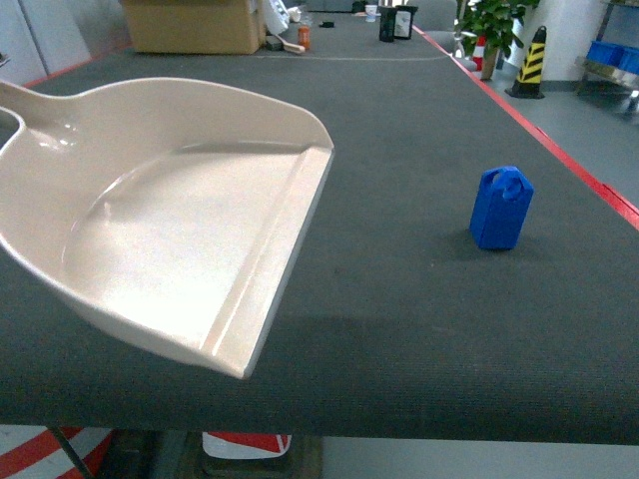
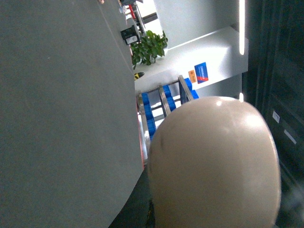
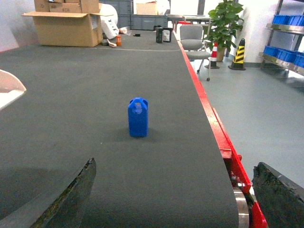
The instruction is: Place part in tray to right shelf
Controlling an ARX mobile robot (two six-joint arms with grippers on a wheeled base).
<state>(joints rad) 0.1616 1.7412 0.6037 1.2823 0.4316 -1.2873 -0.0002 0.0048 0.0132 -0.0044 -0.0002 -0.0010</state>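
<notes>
1. Gaping wide, the right gripper holds nothing; its two dark fingers frame bare mat.
2. Ahead of those jaws, roughly centred between them, the blue part stands upright on the table.
3. Farther left lies the beige tray; the left gripper's jaws cannot be seen.

Bare dark desk lies between the right pincer and the small bright-blue plastic block ahead, nothing standing between.
</notes>
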